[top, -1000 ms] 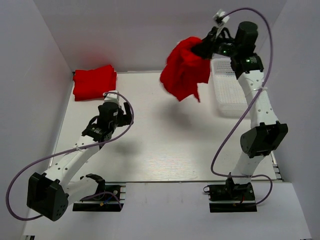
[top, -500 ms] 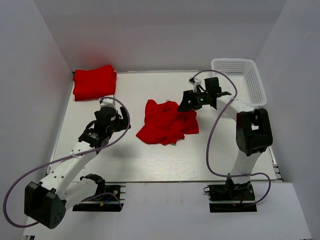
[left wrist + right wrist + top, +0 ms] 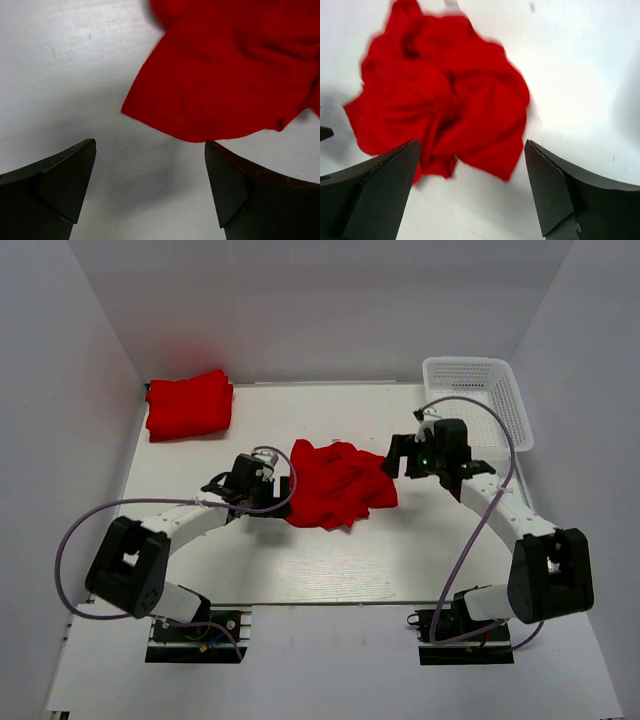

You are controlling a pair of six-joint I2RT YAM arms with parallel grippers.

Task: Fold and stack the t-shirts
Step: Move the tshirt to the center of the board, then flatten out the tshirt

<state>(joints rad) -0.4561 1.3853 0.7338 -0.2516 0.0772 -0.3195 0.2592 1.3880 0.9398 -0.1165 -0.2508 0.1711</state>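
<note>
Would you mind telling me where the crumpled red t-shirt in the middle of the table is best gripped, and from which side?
Grip the smooth flap at the crumpled t-shirt's left edge, coming in low from the left with the open left end effector, which faces it. That flap lies flat on the table with a free corner; the middle is bunched folds.

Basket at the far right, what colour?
White; the basket shows best in the top view.
</note>
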